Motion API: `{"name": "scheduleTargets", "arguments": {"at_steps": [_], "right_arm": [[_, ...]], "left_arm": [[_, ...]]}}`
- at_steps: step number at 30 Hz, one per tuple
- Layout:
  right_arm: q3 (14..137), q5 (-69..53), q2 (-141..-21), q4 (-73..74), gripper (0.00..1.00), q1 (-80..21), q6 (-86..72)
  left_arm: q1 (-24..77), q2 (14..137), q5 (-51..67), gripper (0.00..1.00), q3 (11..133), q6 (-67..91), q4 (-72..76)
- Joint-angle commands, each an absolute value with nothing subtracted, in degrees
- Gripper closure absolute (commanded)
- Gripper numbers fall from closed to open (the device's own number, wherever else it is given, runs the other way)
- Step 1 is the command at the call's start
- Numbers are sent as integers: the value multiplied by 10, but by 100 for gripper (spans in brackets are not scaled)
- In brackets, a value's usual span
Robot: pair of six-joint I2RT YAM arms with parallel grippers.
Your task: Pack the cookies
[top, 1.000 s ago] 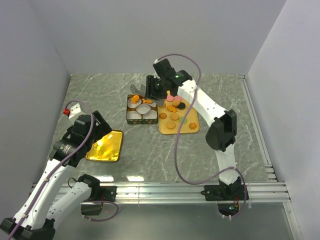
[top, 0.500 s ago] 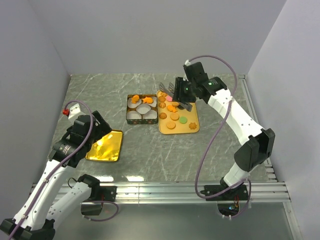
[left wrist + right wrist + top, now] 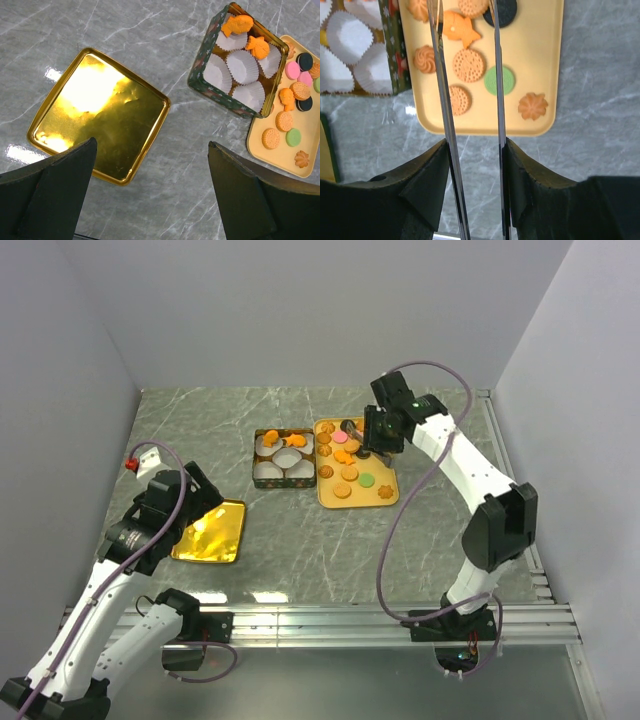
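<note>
The cookies (image 3: 350, 465) lie on a yellow tray (image 3: 384, 497): orange, pink, green and black ones. Two orange fish-shaped cookies (image 3: 247, 35) sit in the green tin (image 3: 269, 481) among white paper cups. My right gripper (image 3: 368, 440) hangs over the tray's far part, shut on metal tongs (image 3: 442, 75). The tongs' two blades stand apart over the cookies (image 3: 468, 65) on the tray (image 3: 540, 60), and their tips are out of the right wrist view (image 3: 474, 150). My left gripper (image 3: 195, 495) is open and empty above the table (image 3: 150, 145).
A gold tin lid (image 3: 210, 531) lies inside-up at the left, under my left gripper; it also shows in the left wrist view (image 3: 100, 112). The tin (image 3: 220, 95) stands just left of the tray (image 3: 280, 157). Grey walls enclose the marble table.
My right arm has swung right with the tongs, from over the tin to over the tray, and turned them down toward the cookies. The left arm has not moved.
</note>
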State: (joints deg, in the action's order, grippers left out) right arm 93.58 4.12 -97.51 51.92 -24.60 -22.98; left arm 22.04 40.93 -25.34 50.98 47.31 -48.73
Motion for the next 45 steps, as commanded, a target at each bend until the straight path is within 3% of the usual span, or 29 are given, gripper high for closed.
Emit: {"name": "scheduleTargets", "arguments": {"at_steps": [1,29,45], "right_arm": [[988,62,-1015,526,48,-245,-225],[1034,38,-1118,539,49,-243,-275],[1019,2,-1099,527,64,-242,-295]], "left_arm": [[218,398,-262,1,513,473,-476],[210,405,-249,1,512,461,-468],[208,403,-250,0,512,461,-468]]}}
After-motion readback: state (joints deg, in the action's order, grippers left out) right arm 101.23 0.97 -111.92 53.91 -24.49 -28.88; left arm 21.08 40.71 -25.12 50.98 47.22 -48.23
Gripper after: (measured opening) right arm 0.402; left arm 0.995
